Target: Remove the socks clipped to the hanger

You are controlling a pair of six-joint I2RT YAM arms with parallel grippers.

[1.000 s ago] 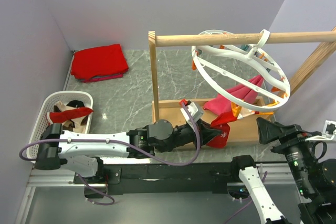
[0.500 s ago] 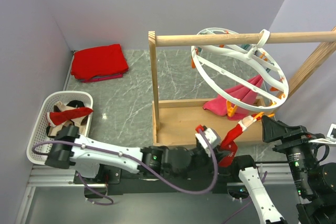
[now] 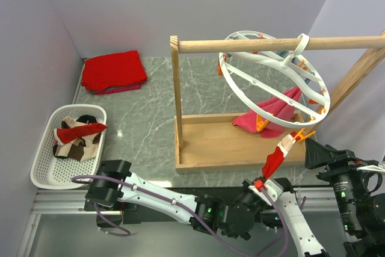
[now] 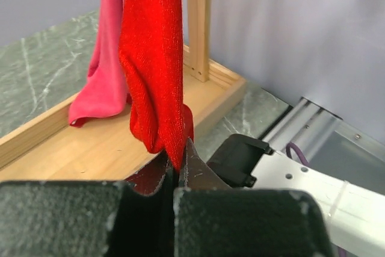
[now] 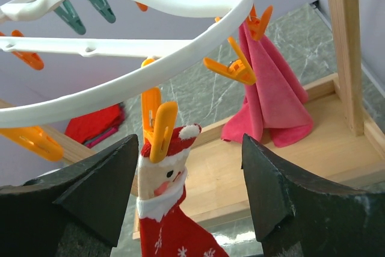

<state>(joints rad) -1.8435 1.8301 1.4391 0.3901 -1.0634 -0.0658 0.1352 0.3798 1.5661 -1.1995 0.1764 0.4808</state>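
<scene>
The white ring hanger (image 3: 274, 70) hangs by its hook from the wooden rail, tilted, with orange and teal pegs. A red-and-white Santa sock (image 3: 278, 156) is held by an orange peg (image 5: 157, 126) at the ring's near rim and is stretched down toward the table's front edge. My left gripper (image 3: 260, 183) is shut on the sock's lower end (image 4: 157, 82). A pink cloth (image 3: 274, 111) hangs from another peg (image 5: 236, 69) over the frame's base. My right gripper (image 5: 191, 191) is open, its fingers either side of the Santa sock's top (image 5: 165, 179), not touching it.
The wooden rail frame (image 3: 175, 94) with its base board (image 3: 231, 139) stands mid-table. A white basket (image 3: 42, 173) at the left holds several socks. A folded red cloth (image 3: 113, 70) lies at the back left. The right arm's base (image 4: 313, 176) is close to my left gripper.
My left gripper has pulled the red sock's end down and toward the near edge, stretching it taut from its peg. The hanger has tilted slightly. The right gripper has barely moved.
</scene>
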